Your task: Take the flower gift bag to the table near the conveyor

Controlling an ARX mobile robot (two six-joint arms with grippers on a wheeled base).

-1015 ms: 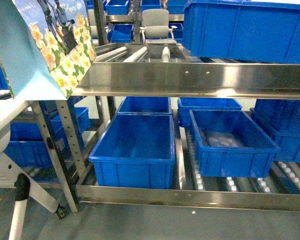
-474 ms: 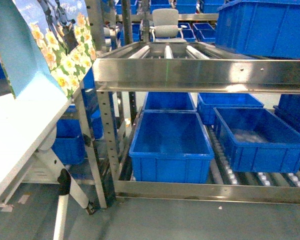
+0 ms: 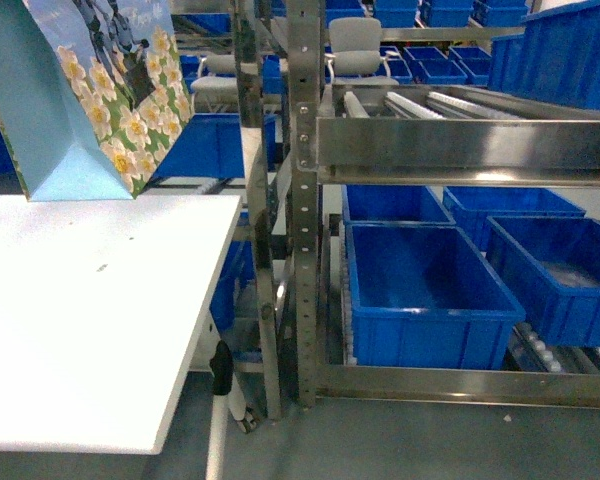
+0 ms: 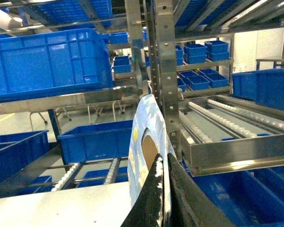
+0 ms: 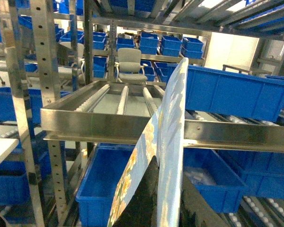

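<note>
White table [image 3: 100,330] beneath raised flower gift bag [image 3: 90,90]; blue bin [image 3: 425,300] contents unclear.

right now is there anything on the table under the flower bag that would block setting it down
Nothing visible does. The flower gift bag hangs over the right side of the white table, and the tabletop showing beneath it is bare. The conveyor stands off to the right.

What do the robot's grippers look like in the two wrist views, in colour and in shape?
In both wrist views only the fingers show. The left gripper has black fingers that are long and curved, narrowing to the tips, with white scuffs along the inner edge. The right gripper also has plain black fingers. No cables or markings are visible, and the arms are out of frame.
</note>
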